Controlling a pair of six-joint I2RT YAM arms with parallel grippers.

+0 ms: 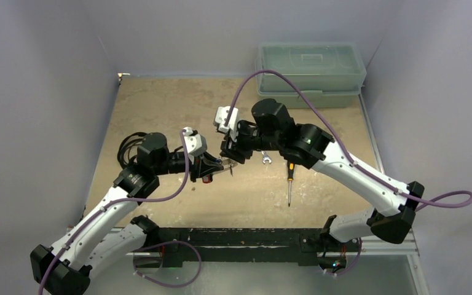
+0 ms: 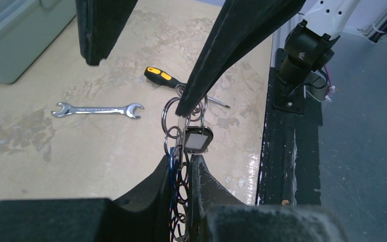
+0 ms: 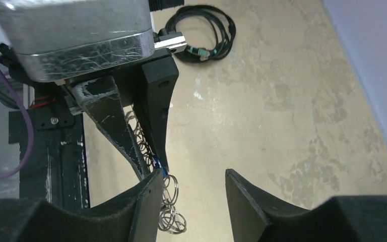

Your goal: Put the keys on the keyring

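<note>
left fingers [image 2: 151,204] pinch one keyring [image 2: 180,133], right fingers [image 3: 244,201] apart.

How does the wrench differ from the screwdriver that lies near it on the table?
The wrench is all silver metal; the screwdriver has a yellow and black handle. The wrench has an open fork at each end; the screwdriver ends in a thin shaft. In the top view the screwdriver is longer. Both lie flat on the table.

A scuffed tan table [image 1: 160,110] carries a silver wrench [image 1: 265,158], a yellow-handled screwdriver [image 1: 289,182], a coiled black cable [image 3: 228,30] and a green plastic box [image 1: 310,70].
</note>
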